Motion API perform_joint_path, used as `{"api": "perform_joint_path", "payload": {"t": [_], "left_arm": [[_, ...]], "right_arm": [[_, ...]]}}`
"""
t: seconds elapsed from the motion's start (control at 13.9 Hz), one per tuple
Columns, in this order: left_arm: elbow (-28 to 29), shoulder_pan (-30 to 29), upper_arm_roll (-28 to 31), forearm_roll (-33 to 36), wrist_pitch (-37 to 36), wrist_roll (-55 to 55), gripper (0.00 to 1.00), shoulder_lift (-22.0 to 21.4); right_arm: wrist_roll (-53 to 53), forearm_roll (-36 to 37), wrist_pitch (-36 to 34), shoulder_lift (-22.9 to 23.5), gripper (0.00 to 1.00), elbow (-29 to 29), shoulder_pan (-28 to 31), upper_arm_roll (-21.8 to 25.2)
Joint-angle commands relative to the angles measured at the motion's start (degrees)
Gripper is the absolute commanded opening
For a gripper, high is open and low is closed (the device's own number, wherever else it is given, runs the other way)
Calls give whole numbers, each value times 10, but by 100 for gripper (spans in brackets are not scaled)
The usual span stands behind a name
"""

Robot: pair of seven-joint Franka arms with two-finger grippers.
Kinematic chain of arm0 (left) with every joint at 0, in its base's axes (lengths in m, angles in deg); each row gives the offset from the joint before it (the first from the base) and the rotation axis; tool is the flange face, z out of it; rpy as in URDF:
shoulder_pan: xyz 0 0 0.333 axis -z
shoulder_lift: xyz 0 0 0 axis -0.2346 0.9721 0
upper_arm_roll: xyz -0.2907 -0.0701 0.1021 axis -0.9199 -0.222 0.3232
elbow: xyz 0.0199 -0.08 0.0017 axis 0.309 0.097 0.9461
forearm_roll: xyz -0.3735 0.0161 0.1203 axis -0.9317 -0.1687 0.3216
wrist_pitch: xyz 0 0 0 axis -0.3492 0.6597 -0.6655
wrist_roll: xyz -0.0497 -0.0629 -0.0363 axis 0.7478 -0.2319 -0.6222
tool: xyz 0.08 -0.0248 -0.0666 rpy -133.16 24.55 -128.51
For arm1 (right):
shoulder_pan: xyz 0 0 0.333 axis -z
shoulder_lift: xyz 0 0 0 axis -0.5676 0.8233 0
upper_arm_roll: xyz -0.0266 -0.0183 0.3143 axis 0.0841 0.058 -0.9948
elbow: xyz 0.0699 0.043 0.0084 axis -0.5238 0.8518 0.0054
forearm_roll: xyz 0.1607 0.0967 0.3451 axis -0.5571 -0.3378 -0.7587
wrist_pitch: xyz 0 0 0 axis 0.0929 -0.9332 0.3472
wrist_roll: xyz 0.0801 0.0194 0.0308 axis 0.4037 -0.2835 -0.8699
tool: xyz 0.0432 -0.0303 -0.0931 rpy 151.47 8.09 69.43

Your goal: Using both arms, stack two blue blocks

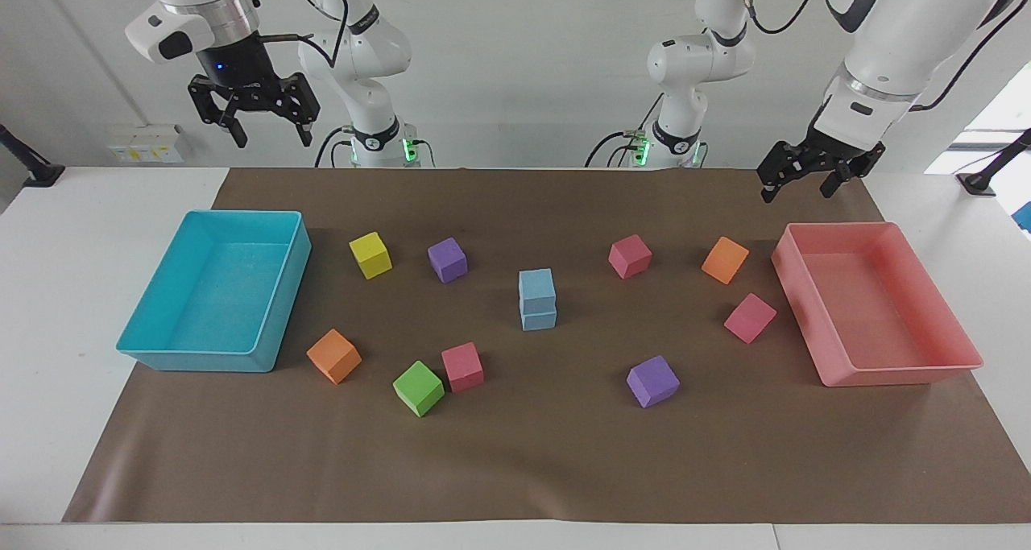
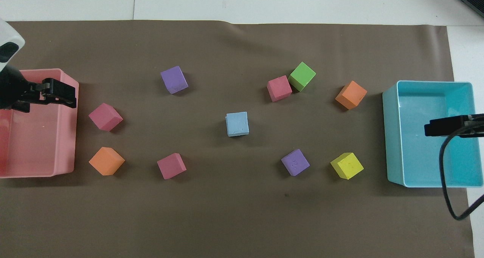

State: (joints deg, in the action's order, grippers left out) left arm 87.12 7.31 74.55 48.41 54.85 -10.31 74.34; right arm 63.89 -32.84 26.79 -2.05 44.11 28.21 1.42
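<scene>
Facing view: two blue blocks (image 1: pixel 537 299) sit stacked, one on the other, mid-mat, upper one (image 1: pixel 536 283) a touch askew on lower (image 1: pixel 539 318). Nothing touches them. Purple cube (image 1: pixel 447 259) at approx 10 o'clock from the stack, yellow cube (image 1: pixel 370 254) just past it twd the right arm's end. Pink cube (image 1: pixel 630 256) at approx 2 o'clock, orange cube (image 1: pixel 725 259) past that. Green cube (image 1: pixel 418 388) at approx 8 o'clock. Right gripper (image 1: pixel 266 127) hangs high in the air over the table edge by the turquoise tray (image 1: pixel 278 308), fingers spread, holding nothing. Left gripper (image 1: pixel 800 184) hovers over the mat corner by the pink tray (image 1: pixel 838 369), fingers spread, empty too.

Overhead view: stack reads as a single blue square (image 2: pixel 237 124) w/ a sliver of the lower block showing at one edge, centre of brown mat (image 2: pixel 242 212). Green cube (image 2: pixel 302 76) at approx 2 o'clock from it, touching a pink cube (image 2: pixel 279 88). Purple cube (image 2: pixel 295 162) at approx 4 o'clock, yellow (image 2: pixel 346 166) beside it. Left gripper (image 2: pixel 56 93) sits over the pink tray's (image 2: pixel 70 144) rim, apart from all cubes. Right gripper's tip (image 2: pixel 448 125) shows over the turquoise tray (image 2: pixel 393 137).
</scene>
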Motion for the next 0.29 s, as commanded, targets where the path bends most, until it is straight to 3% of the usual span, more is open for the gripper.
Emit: {"api": "perform_joint_path", "payload": {"t": [0.0,0.22], "left_arm": [[14,-10,-4,-8,-4,11,100,-16],[14,-10,-4,-8,-4,11,100,-17]], "right_arm": [[10,19,2,-11,100,18,4,-2],[9,20,3,-10,100,18,8,-1]]}}
